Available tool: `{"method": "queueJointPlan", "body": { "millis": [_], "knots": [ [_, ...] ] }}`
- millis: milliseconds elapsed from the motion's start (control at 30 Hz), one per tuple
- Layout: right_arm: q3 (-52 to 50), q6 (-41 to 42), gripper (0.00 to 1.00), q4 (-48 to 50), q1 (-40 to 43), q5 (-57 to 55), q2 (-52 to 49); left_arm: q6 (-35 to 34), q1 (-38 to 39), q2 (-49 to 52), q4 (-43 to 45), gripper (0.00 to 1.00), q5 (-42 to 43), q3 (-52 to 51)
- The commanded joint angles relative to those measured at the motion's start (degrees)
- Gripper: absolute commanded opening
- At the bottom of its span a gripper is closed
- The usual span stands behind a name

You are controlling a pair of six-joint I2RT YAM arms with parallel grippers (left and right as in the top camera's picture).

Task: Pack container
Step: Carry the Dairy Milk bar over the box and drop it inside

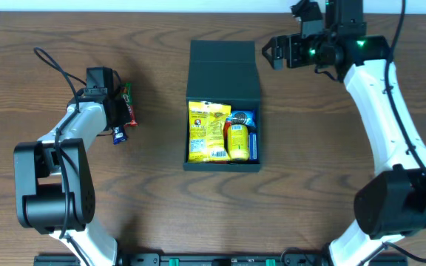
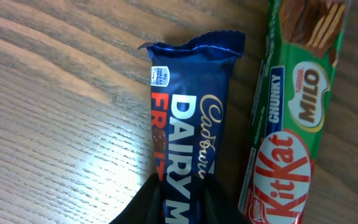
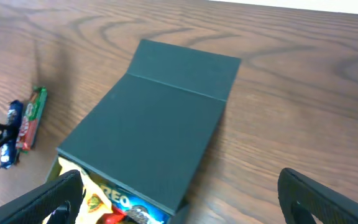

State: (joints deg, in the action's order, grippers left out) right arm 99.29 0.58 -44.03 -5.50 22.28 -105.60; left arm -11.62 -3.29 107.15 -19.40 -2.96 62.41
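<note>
The container [image 1: 224, 70] is a dark teal box at the table's middle, its flap lid lying open toward the back. Inside lie a yellow snack packet [image 1: 208, 131], an Oreo pack [image 1: 242, 117] and other small items. At the left, a blue Cadbury Dairy Milk bar [image 2: 191, 112] lies on the wood beside a green KitKat Milo bar [image 2: 291, 124]. My left gripper [image 2: 182, 202] has its fingers [image 2: 149, 204] pressed against both sides of the Dairy Milk bar's middle. My right gripper [image 1: 274, 53] hovers open behind the box's right corner, with the lid [image 3: 160, 118] in its view.
The two bars [image 1: 124, 111] lie side by side well left of the box. Bare wood tabletop [image 1: 309, 162] surrounds the box. The arm bases stand at the front left and front right.
</note>
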Motion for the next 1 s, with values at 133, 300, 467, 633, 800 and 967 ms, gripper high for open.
{"method": "queueJointPlan", "body": {
  "millis": [133,300,467,633,800,967],
  "knots": [
    [0.04,-0.2,0.99,0.17,4.15,0.46,-0.15,-0.83,0.57,-8.63,-0.07,0.07,0.02,2.32],
    [0.04,-0.04,0.99,0.11,6.88,0.46,-0.15,-0.81,2.67,-14.93,-0.11,0.06,-0.04,2.32],
    [0.04,3.19,0.99,0.11,10.64,0.48,-0.15,-1.77,9.33,-20.74,-0.11,0.06,0.02,2.32],
    [0.04,4.39,0.99,-1.05,14.58,2.01,-0.15,-7.61,22.01,-21.84,0.33,0.06,0.02,2.36],
    [0.04,5.18,0.99,-3.48,15.93,1.99,-0.13,-11.23,31.63,-21.77,1.66,0.06,0.04,2.36],
    [0.04,5.16,0.98,-6.36,15.98,1.95,-0.13,-14.78,38.07,-21.66,1.81,0.06,2.99,2.36]
  ]
}}
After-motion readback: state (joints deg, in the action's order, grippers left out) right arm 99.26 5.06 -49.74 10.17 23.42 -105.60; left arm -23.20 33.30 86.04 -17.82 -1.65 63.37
